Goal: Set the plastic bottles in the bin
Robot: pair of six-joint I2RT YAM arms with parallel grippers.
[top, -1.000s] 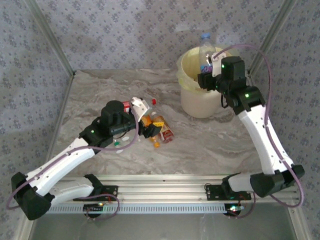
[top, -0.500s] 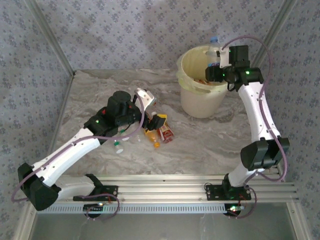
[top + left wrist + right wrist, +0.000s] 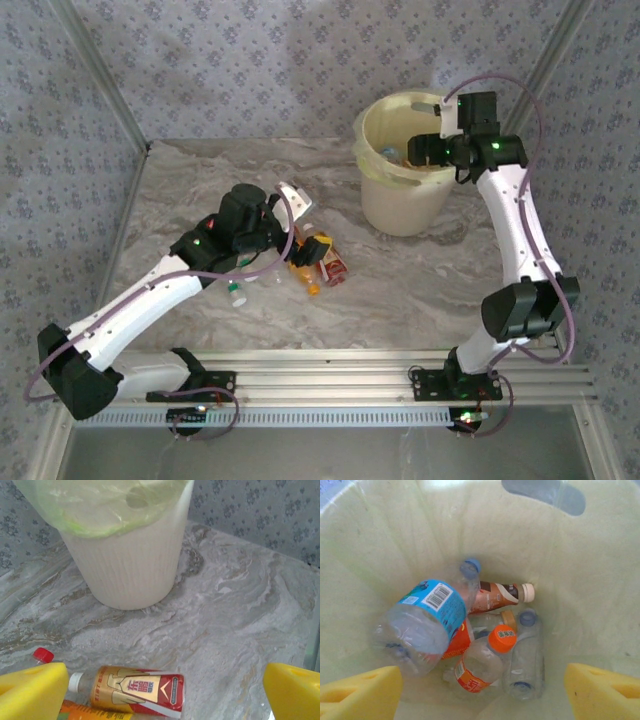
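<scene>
The grey marbled desk (image 3: 200, 190) stands inside walls hung with a small floral print (image 3: 250, 60). On the left, the left arm (image 3: 150, 300) stretches out towards the middle of the desk, and a small clear bottle with a green cap (image 3: 236, 293) lies just beside its forearm. The left pincer (image 3: 162, 692) hangs high over a loose cluster of bottles (image 3: 318, 260), its yellow fingertips (image 3: 30, 690) spread wide and holding nothing. Between them lies a gold-and-red labelled bottle (image 3: 135, 690) on its side, white cap to the left. It touches an orange-labelled bottle (image 3: 90, 712), and a red cap (image 3: 43, 655) shows just beyond.

Further right and towards the back stands the bin (image 3: 400, 205), upright on the desk with its yellowish bag folded over the rim. The right pincer (image 3: 482, 692) hovers over its mouth, fingers parted and empty. Down inside lie a blue-labelled bottle (image 3: 427, 620), a brown-labelled bottle (image 3: 497, 594) with a white cap, an orange-capped bottle (image 3: 482, 665) and a clear blue-capped bottle (image 3: 525, 655), piled against one another.
</scene>
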